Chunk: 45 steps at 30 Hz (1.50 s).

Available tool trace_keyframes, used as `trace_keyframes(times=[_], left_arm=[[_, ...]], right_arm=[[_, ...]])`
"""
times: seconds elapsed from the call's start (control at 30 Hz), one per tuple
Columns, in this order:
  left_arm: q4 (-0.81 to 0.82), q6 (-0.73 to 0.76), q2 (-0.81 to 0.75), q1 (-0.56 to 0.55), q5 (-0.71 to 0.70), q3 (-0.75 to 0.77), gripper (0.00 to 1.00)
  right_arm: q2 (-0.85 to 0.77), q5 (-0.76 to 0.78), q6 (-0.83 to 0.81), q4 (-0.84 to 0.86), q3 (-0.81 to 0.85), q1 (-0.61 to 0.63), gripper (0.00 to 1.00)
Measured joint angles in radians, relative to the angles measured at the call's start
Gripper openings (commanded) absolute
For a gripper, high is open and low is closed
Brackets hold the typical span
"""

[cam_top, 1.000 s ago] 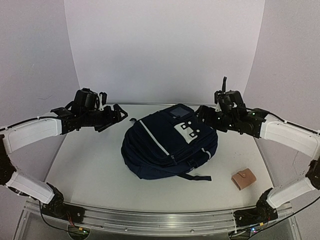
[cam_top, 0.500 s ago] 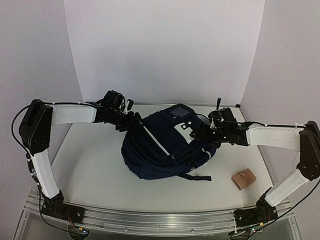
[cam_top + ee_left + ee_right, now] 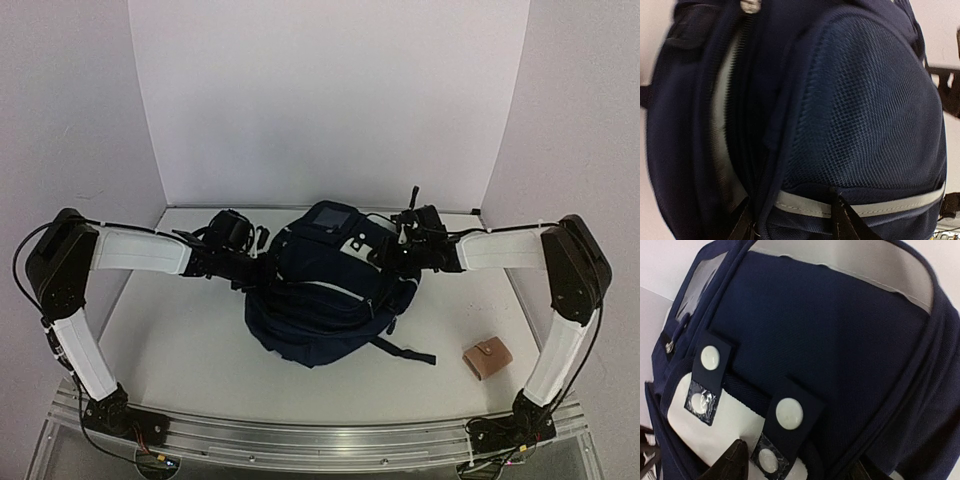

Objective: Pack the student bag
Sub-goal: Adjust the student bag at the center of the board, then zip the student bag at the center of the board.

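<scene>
Navy student bag [image 3: 320,315], one; tan wallet [image 3: 487,358], one, seen only from overhead. Your left gripper [image 3: 262,268] and right gripper [image 3: 388,262] each straddle bag fabric; you can't tell if they clamp it.

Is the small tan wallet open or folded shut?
Folded shut: the wallet shows one closed cover with its clasp tab over the edge.

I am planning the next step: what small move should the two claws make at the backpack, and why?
Probably close both on the backpack: the left claw and right claw sit against its opposite sides with fabric between their fingers, and the wallet lies outside.
</scene>
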Motion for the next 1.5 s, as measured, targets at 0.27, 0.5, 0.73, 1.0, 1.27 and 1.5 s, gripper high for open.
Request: trace_keyframes(times=[0.27,0.5,0.73,1.0,1.27,1.5], left_arm=[[0.018,-0.109,-0.094,-0.253,-0.010,-0.089,0.68],[-0.032,-0.098,-0.303,-0.259,-0.064,-0.127,0.84],[-0.056,-0.045,-0.400,-0.157,-0.095,-0.163,0.81],[-0.082,0.004,-0.395,-0.072,-0.058,-0.207,0.78],[-0.081,0.054,-0.342,-0.009,0.012,-0.207,0.77],[-0.068,0.131,-0.294,-0.001,0.064,-0.206,0.70]], right_arm=[[0.160,0.032,-0.178,0.020,0.244,-0.007,0.86],[0.079,0.114,-0.267,-0.119,0.256,0.039,0.98],[-0.199,0.083,-0.219,-0.196,0.116,0.041,0.98],[-0.330,-0.008,-0.052,-0.235,-0.116,0.039,0.94],[-0.382,-0.063,0.054,-0.259,-0.238,0.039,0.76],[-0.386,-0.093,0.082,-0.220,-0.254,0.039,0.42]])
